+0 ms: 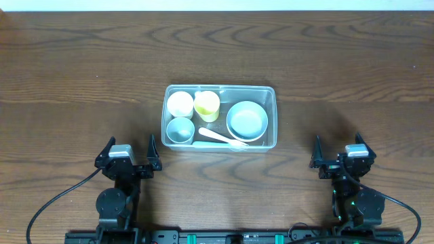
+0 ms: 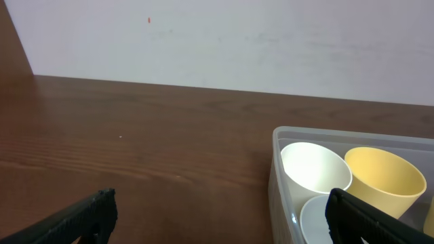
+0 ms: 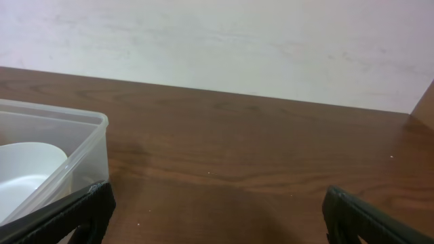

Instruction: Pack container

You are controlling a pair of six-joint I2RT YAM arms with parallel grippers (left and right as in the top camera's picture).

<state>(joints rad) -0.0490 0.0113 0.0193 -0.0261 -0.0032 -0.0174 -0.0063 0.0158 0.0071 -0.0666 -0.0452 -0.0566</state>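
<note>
Container [image 1: 220, 87] on table [image 1: 81, 68], yellow cup [image 1: 207, 105], bowl [image 1: 247, 120] inside

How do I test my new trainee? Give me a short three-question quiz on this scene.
1. True or false: the yellow cup stands inside the container.
2. What lies along the container wall nearest the robot? A) a white utensil B) a lid C) a sponge
3. Fill in: the left pincer and the right pincer are both ____ and hold nothing.

Key: 1 true; 2 A; 3 open.
</note>
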